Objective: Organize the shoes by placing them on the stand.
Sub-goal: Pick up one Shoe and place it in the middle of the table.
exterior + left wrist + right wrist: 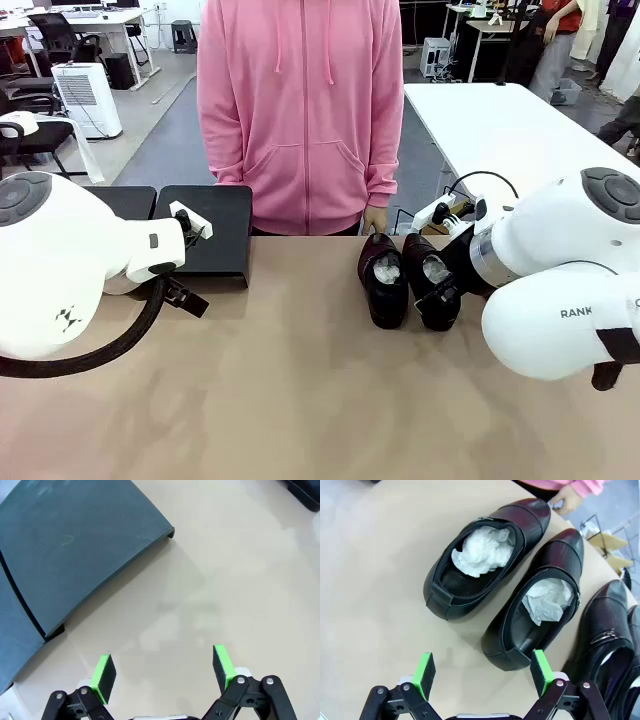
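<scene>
Two shoes [383, 285], stuffed with white paper, are seen side by side on the tabletop [300, 400], toes toward the person [300, 110] and well apart from the stand [205, 235]. Two more shoes [605, 625] are glimpsed just beside them in the right wrist view. No shoe is seen on the stand's visible part, so the task is judged barely begun, with all four left to be placed. The right claw [482, 672] is held apart and empty, close over the nearer shoe's heel. The left claw [162, 667], likewise apart, is poised over bare tabletop near the stand's corner.
</scene>
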Robot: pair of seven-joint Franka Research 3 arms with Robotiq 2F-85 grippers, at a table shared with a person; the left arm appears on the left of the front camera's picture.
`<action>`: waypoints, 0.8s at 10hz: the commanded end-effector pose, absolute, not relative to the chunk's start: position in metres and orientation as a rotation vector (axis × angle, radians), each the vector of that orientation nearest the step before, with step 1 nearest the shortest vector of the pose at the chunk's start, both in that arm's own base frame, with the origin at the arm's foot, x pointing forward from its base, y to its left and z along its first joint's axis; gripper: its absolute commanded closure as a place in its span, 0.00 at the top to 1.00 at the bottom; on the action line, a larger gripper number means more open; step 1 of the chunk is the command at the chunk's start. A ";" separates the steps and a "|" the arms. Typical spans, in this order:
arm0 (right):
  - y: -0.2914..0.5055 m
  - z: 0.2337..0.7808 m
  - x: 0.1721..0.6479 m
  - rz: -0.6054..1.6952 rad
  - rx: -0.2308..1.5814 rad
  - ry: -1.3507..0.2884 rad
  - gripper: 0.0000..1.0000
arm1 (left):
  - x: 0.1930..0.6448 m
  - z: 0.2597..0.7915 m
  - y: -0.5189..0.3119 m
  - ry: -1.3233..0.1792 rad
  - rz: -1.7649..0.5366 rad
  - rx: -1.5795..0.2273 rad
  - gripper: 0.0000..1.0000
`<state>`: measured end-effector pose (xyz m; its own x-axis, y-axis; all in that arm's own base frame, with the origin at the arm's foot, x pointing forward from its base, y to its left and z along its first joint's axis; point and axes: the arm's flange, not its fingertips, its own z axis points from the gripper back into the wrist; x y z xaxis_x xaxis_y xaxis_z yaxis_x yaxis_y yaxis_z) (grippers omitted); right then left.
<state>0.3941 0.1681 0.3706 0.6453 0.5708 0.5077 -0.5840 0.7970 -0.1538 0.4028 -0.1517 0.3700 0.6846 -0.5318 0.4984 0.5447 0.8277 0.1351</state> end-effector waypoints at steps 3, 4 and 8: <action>0.168 0.371 0.394 0.657 0.025 -0.569 1.00 | 0.403 0.370 -0.152 -0.551 -0.603 -0.025 1.00; 0.168 0.371 0.394 0.657 0.025 -0.569 1.00 | 0.403 0.370 -0.152 -0.551 -0.603 -0.025 1.00; 0.168 0.371 0.394 0.657 0.025 -0.569 1.00 | 0.403 0.370 -0.152 -0.551 -0.603 -0.025 1.00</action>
<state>0.3942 0.1681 0.3697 0.6455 0.5723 0.5058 -0.5849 0.7963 -0.1543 0.4027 -0.1519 0.3700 0.6845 -0.5320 0.4984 0.5448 0.8276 0.1351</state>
